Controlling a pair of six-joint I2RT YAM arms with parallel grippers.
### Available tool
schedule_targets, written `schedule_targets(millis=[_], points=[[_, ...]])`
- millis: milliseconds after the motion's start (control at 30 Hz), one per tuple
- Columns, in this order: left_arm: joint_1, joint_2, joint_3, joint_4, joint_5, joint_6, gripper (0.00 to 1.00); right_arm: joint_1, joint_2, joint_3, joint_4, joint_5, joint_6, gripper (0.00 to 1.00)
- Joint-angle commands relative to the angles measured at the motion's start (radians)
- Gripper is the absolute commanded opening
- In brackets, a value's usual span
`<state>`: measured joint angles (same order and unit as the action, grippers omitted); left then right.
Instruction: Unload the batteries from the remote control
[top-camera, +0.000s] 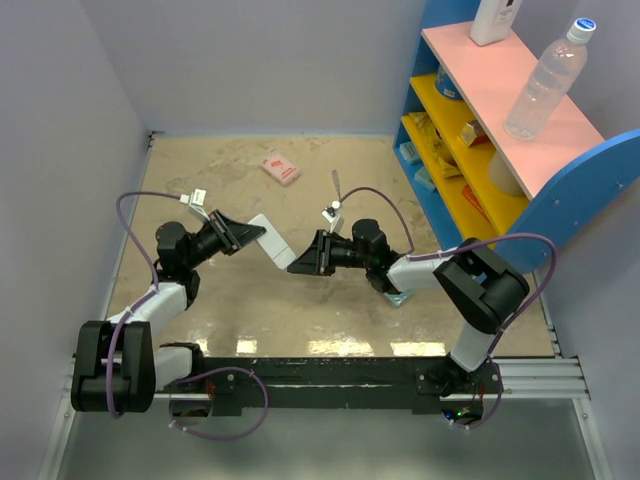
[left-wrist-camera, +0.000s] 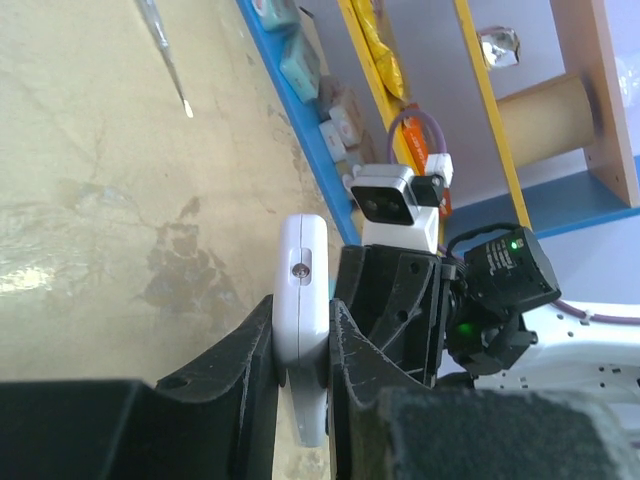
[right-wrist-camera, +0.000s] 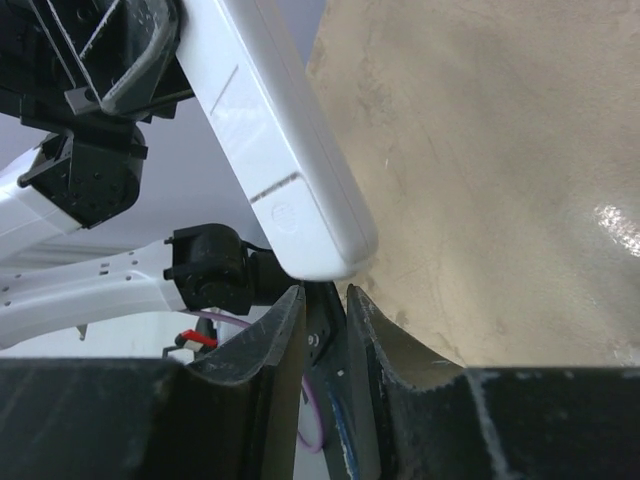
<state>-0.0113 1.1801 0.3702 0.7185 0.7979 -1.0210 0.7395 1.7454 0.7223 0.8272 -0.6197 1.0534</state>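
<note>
Table (top-camera: 250, 305) is sitting under everything, walled at 9 and 12 o'clock. Shelf unit (top-camera: 590, 185) is standing along the 3 o'clock edge, blue sides, pink top, yellow shelves stuffed with small packs. Left arm (top-camera: 165, 295) is reaching in from 8 o'clock and right arm (top-camera: 480, 285) from 4 o'clock, the two heads meeting nose to nose over table centre.

Clear water bottle (top-camera: 545, 80) is standing upright on the pink top. A white container (top-camera: 495, 20) is sitting at 11 o'clock of it.

Remote control (top-camera: 272, 242) is sitting between the two claws, running from 11 to 5 o'clock in the top view. Left claw (left-wrist-camera: 300, 350) is clamping it: both fingers (left-wrist-camera: 250, 350) are pressing on its flat faces with no gap showing, and one end is sticking out past the tips.

Right claw (right-wrist-camera: 322, 300) is holding its jaws only a narrow slit apart. The remote's rounded end is sitting right at its fingertips (right-wrist-camera: 272, 335), and from these views I cannot tell whether they are nipping it or just touching.

Teal box (top-camera: 397, 296) is lying flat under the right forearm. Pink packet (top-camera: 280, 168) is lying on the table at 12 o'clock of the remote, well apart. A thin metal tool (top-camera: 337, 183) is lying at 3 o'clock of the packet.
</note>
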Motion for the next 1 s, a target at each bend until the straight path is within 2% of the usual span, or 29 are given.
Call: schedule_targets(millis=[0,67,200,233,267,367,500,733,833,967], points=[[0.011,-0.004,0.039,0.021,-0.051,0.052,0.00,-0.005,-0.035,-0.007,0.013,0.000,-0.032,0.25],[0.011,-0.004,0.041,0.018,-0.052,0.053,0.00,-0.005,-0.037,-0.009,0.013,0.001,-0.033,0.21],[0.011,-0.002,0.044,0.016,-0.052,0.050,0.00,-0.008,-0.034,-0.007,0.016,-0.006,-0.033,0.21],[0.011,-0.002,0.044,0.015,-0.051,0.050,0.00,-0.009,-0.035,-0.009,0.023,-0.006,-0.029,0.24],[0.011,0.000,0.044,0.013,-0.049,0.044,0.00,-0.012,-0.038,-0.012,0.027,-0.005,-0.023,0.35],[0.011,-0.005,0.039,0.022,-0.042,0.027,0.00,-0.014,-0.040,-0.008,0.032,0.003,-0.001,0.53],[0.011,-0.016,0.027,0.042,-0.037,0.007,0.00,-0.014,-0.029,0.022,0.021,0.009,0.014,0.59],[0.011,-0.014,0.012,0.075,-0.029,-0.022,0.00,-0.012,0.019,0.094,0.016,0.012,0.036,0.55],[0.011,-0.016,0.015,0.076,-0.031,-0.025,0.00,-0.014,0.031,0.108,0.018,0.008,0.034,0.46],[0.011,-0.004,0.029,0.075,-0.034,-0.024,0.00,-0.012,0.034,0.091,0.018,0.012,0.025,0.30]])
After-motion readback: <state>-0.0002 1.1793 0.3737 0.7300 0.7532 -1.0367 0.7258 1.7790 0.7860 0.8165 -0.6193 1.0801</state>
